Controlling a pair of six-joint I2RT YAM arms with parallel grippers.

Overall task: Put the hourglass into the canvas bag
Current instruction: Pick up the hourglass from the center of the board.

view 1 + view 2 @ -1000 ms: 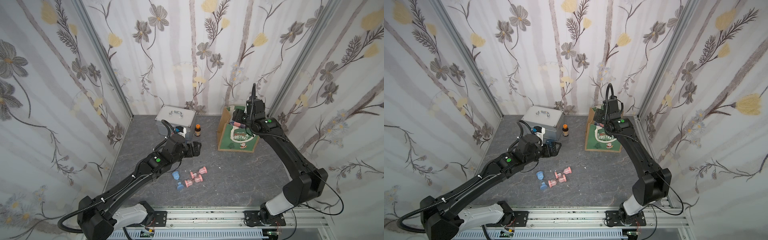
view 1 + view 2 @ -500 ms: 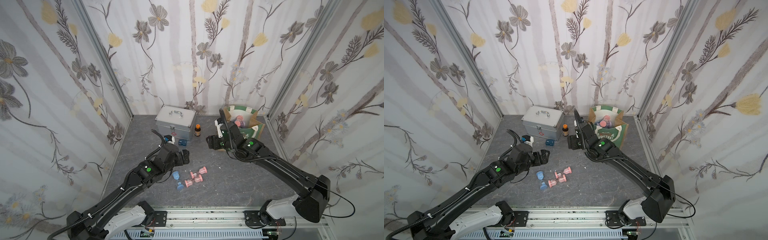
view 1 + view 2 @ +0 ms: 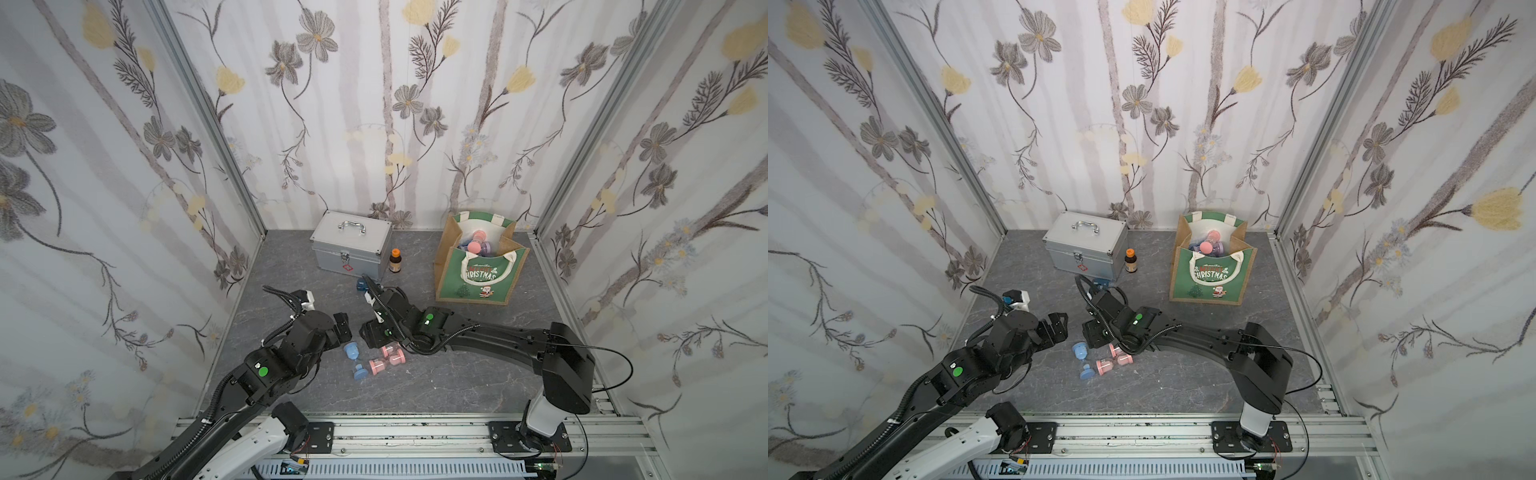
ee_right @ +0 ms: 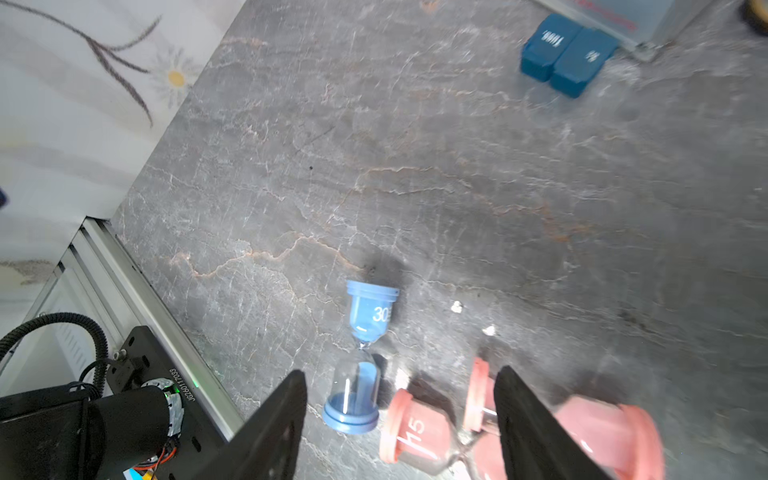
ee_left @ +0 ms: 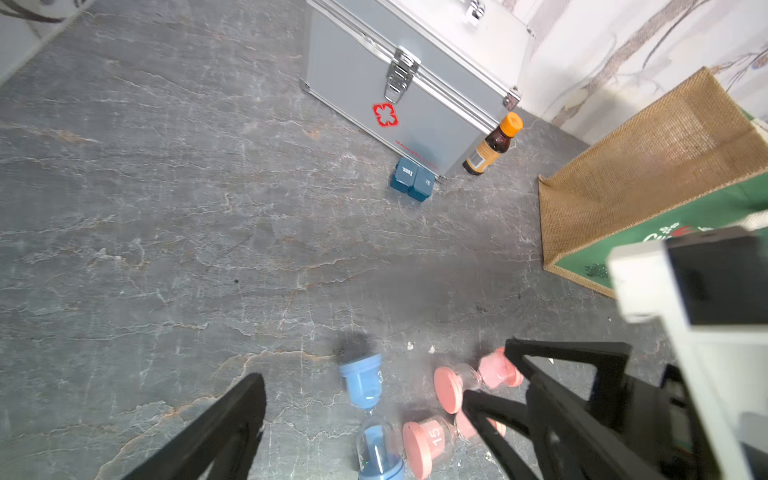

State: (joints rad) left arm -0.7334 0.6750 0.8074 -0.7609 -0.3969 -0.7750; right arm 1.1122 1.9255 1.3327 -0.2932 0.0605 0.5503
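Both arms stretch low and forward, their wrists bent down and converging over the blue hourglass (image 3: 355,361). The left gripper (image 3: 1059,326) hovers just left of it and a little farther back, fingers spread wide. The right gripper (image 4: 401,372) hangs close above its right side, jaws apart.

My right gripper (image 4: 401,372) held its jaws apart. The blue hourglass (image 4: 361,361) and the pink hourglass marked 15 (image 4: 415,432) showed in the gap, and a second pink hourglass (image 4: 602,428) lay just outside one finger. From that cluster, my left gripper (image 3: 344,327), jaws also apart, closed off 9 o'clock. The blue box (image 3: 360,284), silver case (image 3: 351,249) and brown bottle (image 3: 395,261) stood toward 12 o'clock. Bare tabletop (image 3: 478,313) lay toward 2 o'clock before the canvas bag (image 3: 478,274), whose mouth was open and partly filled.
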